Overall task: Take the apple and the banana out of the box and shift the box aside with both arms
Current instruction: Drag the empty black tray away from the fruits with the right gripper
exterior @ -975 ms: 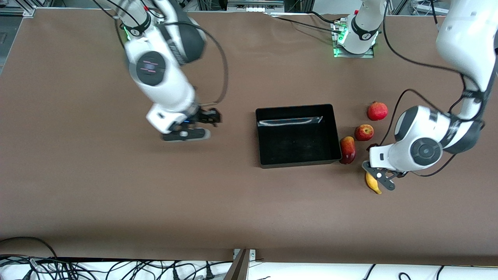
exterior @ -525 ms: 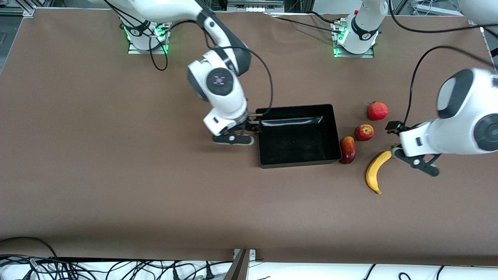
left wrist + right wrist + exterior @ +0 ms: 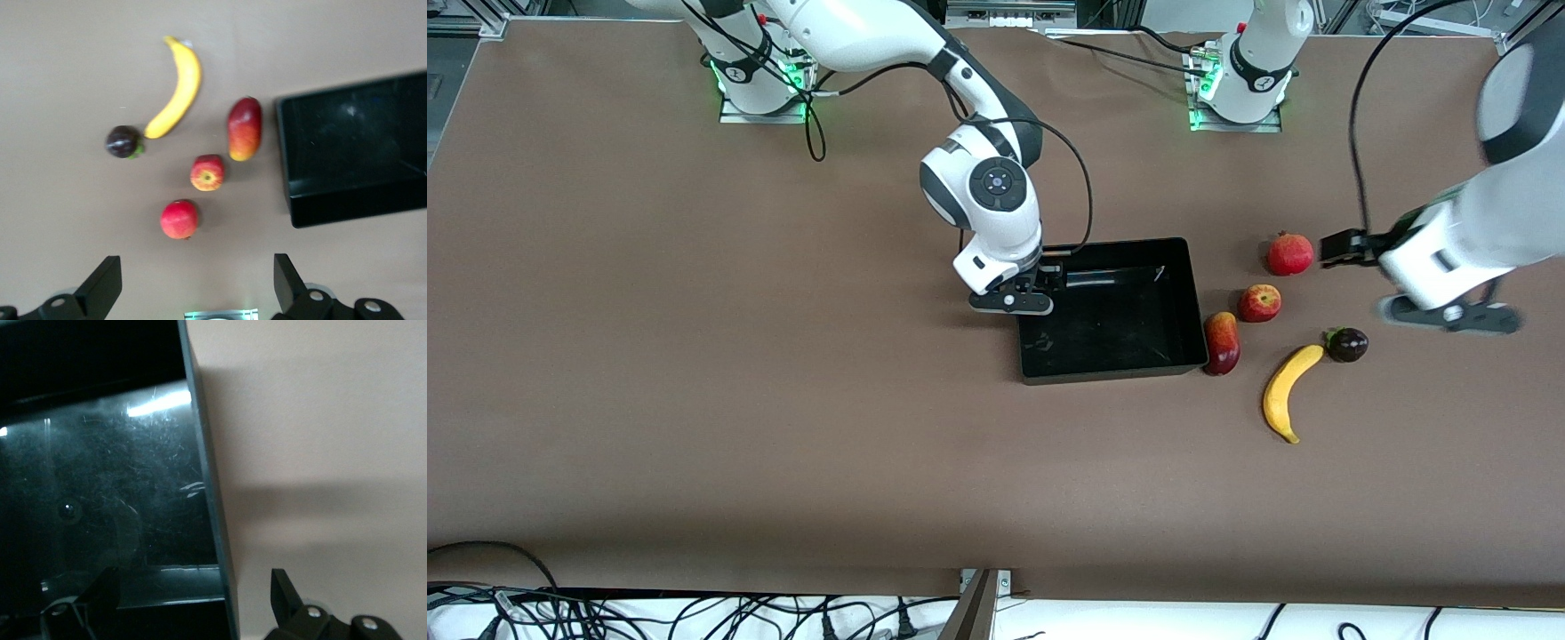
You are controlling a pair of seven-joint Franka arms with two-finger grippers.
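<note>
The black box (image 3: 1112, 372) lies mid-table. My right gripper (image 3: 1011, 303) is open and low over the box's wall at the right arm's end. In the right wrist view it (image 3: 192, 590) straddles that wall (image 3: 207, 487), one finger inside and one outside. The yellow banana (image 3: 1285, 391) and the red apple (image 3: 1259, 302) lie beside the box toward the left arm's end. My left gripper (image 3: 1449, 316) is open and empty, up over bare table at the left arm's end of the fruits. The left wrist view shows its open gripper (image 3: 197, 283), the banana (image 3: 177, 90), the apple (image 3: 207, 173) and the box (image 3: 360, 200).
A red-yellow mango (image 3: 1221, 342) lies against the box's wall. A round red fruit (image 3: 1289, 253) lies farther from the front camera than the apple. A small dark fruit (image 3: 1346, 344) sits at the banana's tip. Brown table stretches wide toward the front camera.
My right gripper has swung from the right arm's end of the table to the box's wall. My left gripper has lifted off the banana toward the left arm's end, uncovering the dark fruit.
</note>
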